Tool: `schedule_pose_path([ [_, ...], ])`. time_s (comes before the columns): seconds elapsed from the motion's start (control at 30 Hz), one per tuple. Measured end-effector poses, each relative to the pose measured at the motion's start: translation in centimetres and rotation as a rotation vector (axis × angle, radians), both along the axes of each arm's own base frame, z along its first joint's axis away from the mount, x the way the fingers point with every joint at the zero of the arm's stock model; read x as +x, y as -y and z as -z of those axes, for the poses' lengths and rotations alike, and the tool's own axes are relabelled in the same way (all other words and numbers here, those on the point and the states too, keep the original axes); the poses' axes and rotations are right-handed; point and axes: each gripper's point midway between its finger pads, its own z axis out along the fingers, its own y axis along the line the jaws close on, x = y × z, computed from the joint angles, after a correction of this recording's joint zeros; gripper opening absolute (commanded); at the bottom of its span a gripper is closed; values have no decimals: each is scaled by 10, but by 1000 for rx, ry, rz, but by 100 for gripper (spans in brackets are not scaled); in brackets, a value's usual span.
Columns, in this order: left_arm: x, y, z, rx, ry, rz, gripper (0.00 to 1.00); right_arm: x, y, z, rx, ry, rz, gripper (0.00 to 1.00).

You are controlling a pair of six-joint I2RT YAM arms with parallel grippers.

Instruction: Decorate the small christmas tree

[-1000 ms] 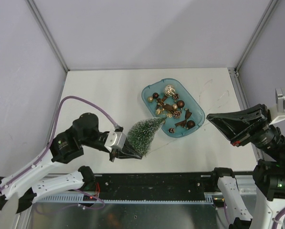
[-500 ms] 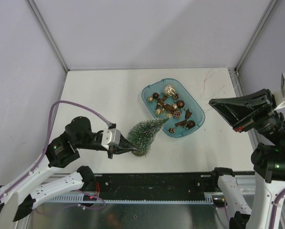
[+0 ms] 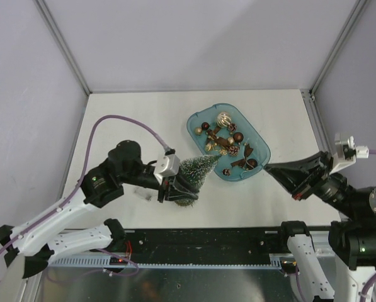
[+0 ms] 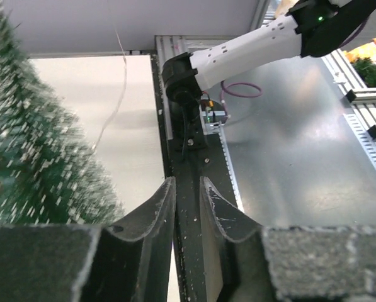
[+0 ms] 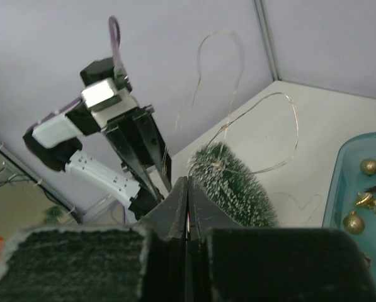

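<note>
1 small christmas tree (image 3: 196,175), 1 teal tray (image 3: 259,141) w/ approx 12 ornaments (image 3: 223,119), 1 wire (image 5: 220,33).

You have no legible text, label, brand, number or sign in any of the three views. Nothing on the surfaces in view resolves into characters that can be read.
</note>
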Motion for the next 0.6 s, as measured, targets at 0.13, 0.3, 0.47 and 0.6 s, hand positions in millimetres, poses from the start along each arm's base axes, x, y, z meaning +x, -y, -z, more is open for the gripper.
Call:
schedule_pose_path([
  [0.13,-5,20,-2,17,-13,50,40,-24,-2,12,-25,1,-31,0],
  [0.3,-9,50,-8,31,20,90,46,-48,-7,15,-50,40,-106,0],
  [0.47,-18,69,-4,49,74,130,52,-65,-11,18,-70,57,-181,0],
  [0.6,-39,81,15,96,118,194,57,-76,-13,15,-73,77,-222,0],
])
